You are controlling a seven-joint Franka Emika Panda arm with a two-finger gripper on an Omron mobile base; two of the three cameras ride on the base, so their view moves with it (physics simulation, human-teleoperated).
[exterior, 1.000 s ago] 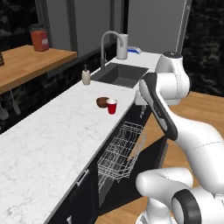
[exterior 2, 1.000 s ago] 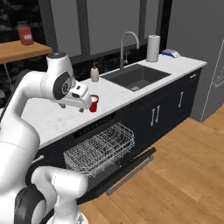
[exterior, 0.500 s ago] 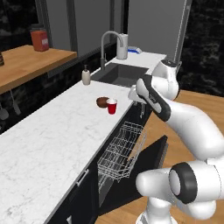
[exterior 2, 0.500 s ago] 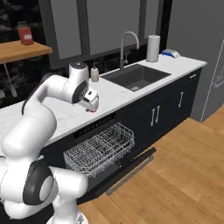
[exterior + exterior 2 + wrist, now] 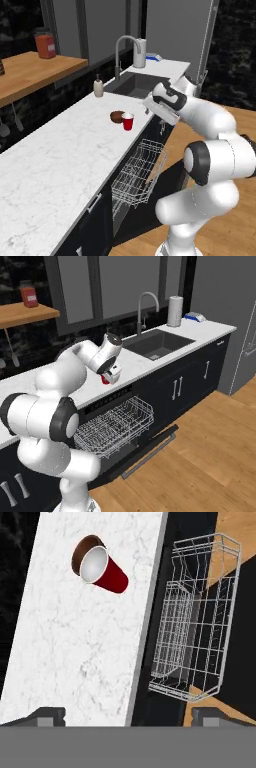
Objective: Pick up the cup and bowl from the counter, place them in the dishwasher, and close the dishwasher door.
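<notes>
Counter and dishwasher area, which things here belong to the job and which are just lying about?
Job:
red cup
brown bowl
counter
dishwasher rack, pulled out
dishwasher door, open
open gripper

Lying about:
soap bottle
faucet
paper towel roll
red jar on wooden shelf

Small red tapered plastic cup with white inside, upright on long white marble-look counter near front edge. Small round dark brown bowl touching cup, behind it. Dishwasher's silvery wire rack pulled out, empty; flat dark door lowered open.
</notes>
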